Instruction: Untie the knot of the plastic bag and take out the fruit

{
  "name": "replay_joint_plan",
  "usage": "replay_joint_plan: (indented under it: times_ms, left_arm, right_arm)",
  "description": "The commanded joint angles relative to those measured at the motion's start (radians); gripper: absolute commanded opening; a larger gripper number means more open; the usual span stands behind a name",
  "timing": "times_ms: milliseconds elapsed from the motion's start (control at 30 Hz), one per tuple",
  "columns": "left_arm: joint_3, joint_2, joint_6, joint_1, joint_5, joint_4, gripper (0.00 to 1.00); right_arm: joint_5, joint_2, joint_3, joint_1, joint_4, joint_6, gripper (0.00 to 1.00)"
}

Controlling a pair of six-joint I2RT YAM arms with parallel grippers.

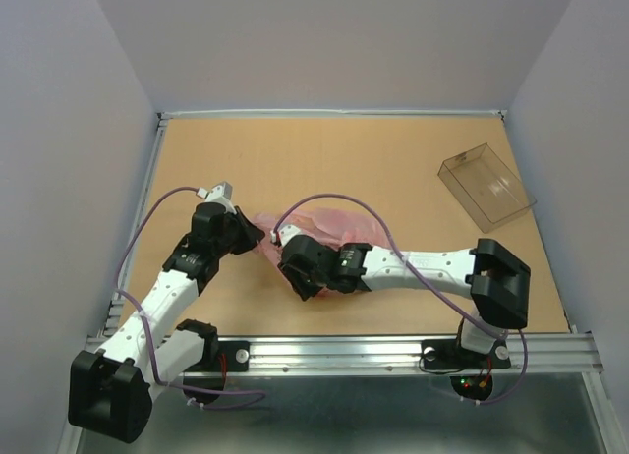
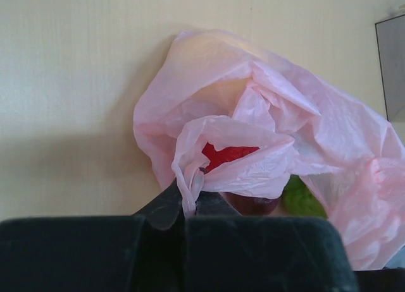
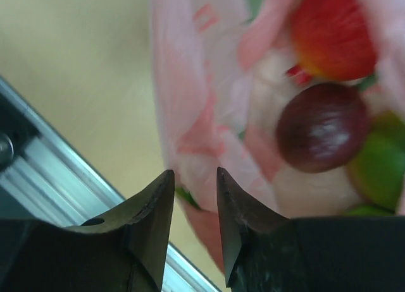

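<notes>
My left gripper (image 2: 185,208) is clamped on an ear of the bag (image 2: 266,102), mid-table. The right gripper (image 3: 193,178), slightly apart and empty, hovers at its mouth. Untying looks about done; next I reach in for fruit (image 3: 323,127).

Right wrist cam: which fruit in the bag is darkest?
The dark purple fruit: glossy and round, between the red fruit above it and the green fruit at its lower right, inside the pink plastic bag.
</notes>
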Motion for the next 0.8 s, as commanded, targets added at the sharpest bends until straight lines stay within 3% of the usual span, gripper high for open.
replay_joint_plan:
  times_ms: [0, 133, 267, 400, 500, 567, 767]
  left_arm:
    - [0.022, 0.007, 0.01, -0.02, 0.007, 0.066, 0.0]
    - [0.002, 0.007, 0.002, -0.038, 0.008, 0.081, 0.0]
    - [-0.012, -0.005, 0.011, -0.049, 0.011, 0.08, 0.0]
    - [-0.03, -0.031, 0.022, -0.05, 0.013, 0.072, 0.0]
    - [-0.039, -0.044, 0.034, -0.052, 0.016, 0.068, 0.0]
    - [-0.041, -0.048, 0.039, -0.05, 0.017, 0.063, 0.0]
    - [-0.045, -0.061, 0.043, -0.055, 0.025, 0.06, 0.0]
  right_arm:
    - [-0.206, 0.054, -0.019, 0.054, 0.068, -0.05, 0.38]
    - [-0.301, 0.118, 0.01, 0.059, 0.063, -0.078, 0.38]
    - [-0.156, 0.071, 0.022, 0.059, 0.063, -0.061, 0.4]
    - [-0.027, -0.027, 0.051, 0.057, 0.048, -0.05, 0.56]
    - [0.063, -0.066, 0.07, 0.054, 0.042, -0.037, 0.6]
    - [0.108, -0.072, 0.071, 0.048, 0.039, -0.03, 0.59]
    - [0.18, -0.044, 0.027, -0.013, 0.034, 0.042, 0.45]
